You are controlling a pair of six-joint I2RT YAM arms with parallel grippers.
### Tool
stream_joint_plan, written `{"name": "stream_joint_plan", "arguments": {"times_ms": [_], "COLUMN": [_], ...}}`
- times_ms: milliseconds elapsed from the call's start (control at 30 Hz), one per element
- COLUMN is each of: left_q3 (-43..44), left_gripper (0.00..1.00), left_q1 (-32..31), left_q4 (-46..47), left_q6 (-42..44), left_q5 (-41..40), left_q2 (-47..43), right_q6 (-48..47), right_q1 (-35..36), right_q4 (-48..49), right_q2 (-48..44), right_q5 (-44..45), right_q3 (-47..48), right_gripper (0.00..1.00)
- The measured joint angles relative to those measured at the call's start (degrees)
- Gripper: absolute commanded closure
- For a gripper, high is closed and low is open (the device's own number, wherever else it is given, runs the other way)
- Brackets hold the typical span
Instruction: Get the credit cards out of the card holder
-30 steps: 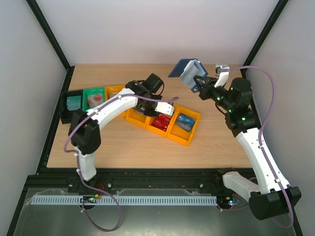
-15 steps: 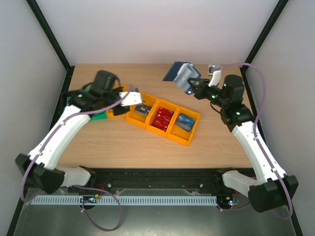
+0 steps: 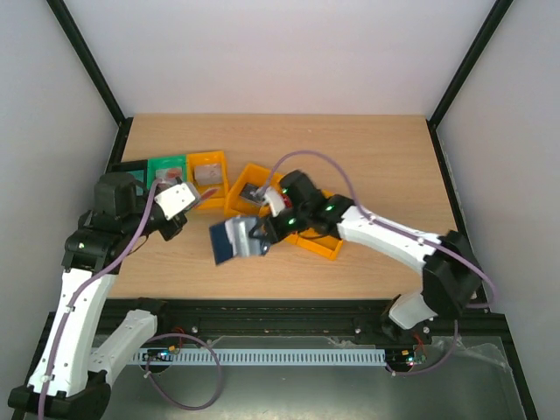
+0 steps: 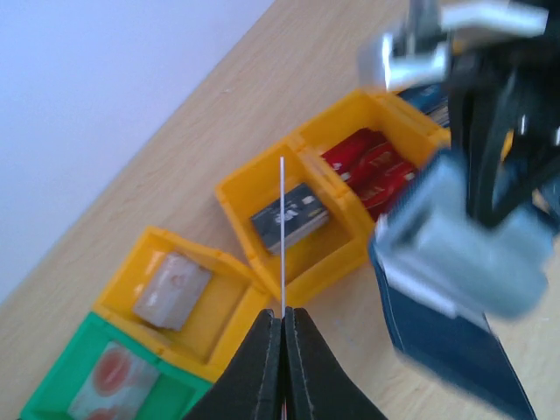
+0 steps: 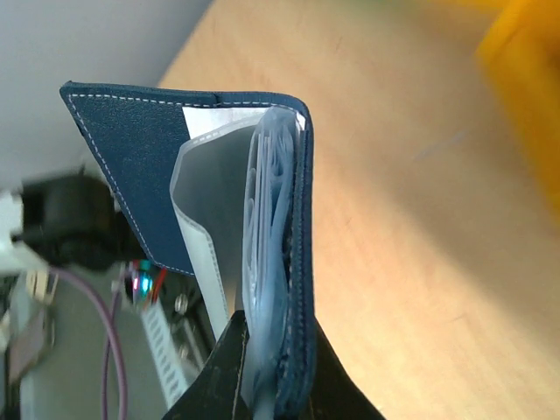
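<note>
Pinching the card holder point(image 5: 131, 166) at its lower edge, the right gripper point(image 5: 267, 354) has both fingers pressed onto the pale inner pockets and the navy cover. The holder hangs open, one navy flap spread away from the blue-grey sleeves. From above, it sits just off the near left corner of the orange tray point(image 3: 236, 203), over the bare table point(image 3: 376, 149). Whether it touches the wood cannot be told.

The left gripper point(image 4: 283, 319) is further left of the tray, its fingers pressed together. A thin white line stands straight up from between the tips, apparently a red card point(image 4: 282, 227) seen edge-on.

Inside the tray, a dark grey card point(image 4: 289, 217) lies in the left compartment and red cards point(image 4: 367, 166) lie in the middle one. The far compartment is mostly hidden behind the right arm.

Left of the tray, just beside it, stands a small orange bin point(image 4: 131, 271) holding a greyish card point(image 4: 173, 289). A green bin point(image 4: 52, 398) follows, holding a pale card with reddish print point(image 4: 109, 383). A black bin point(image 3: 118, 179) sits furthest from the tray.
</note>
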Motion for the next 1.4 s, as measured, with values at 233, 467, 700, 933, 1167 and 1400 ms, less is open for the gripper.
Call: {"name": "stream_joint_plan", "arguments": {"times_ms": [233, 467, 700, 933, 1167, 1400], "left_q3": [-4.9, -6.03, -7.13, -7.13, -7.13, -7.13], "left_gripper": [0.98, 0.98, 0.98, 0.98, 0.98, 0.98], "left_q1": [0.0, -0.07, -1.46, -2.91, -3.3, -3.56], "left_q4": [-0.5, -1.29, -1.53, -2.4, -3.61, -3.91], "left_q6": [-2.6, -3.15, -3.08, -3.1, -2.93, -2.73], "left_q5": [6.64, 11.04, 13.27, 18.69, 22.21, 23.69], "left_q2": [-0.7, -0.87, -1.03, -0.61, -0.07, -0.02], "right_q6": [-0.83, -2.08, -9.79, -18.1, -21.38, -21.44], "right_q1": [7.74, 6.38, 3.04, 3.56, 4.72, 5.05], "right_q4": [-1.77, -6.82, -13.29, -4.63, -1.46, -1.11], "right_q2": [11.41, 15.76, 2.32, -14.58, -5.38, -3.15], "right_q5": [-5.22, -1.16, 9.62, 1.2, -3.06, -5.05], "right_q3": [-2.71, -2.23, 3.69, 4.35, 8.68, 8.72], "right_gripper": [0.92, 0.33, 0.1, 0.15, 0.53, 0.97]}}
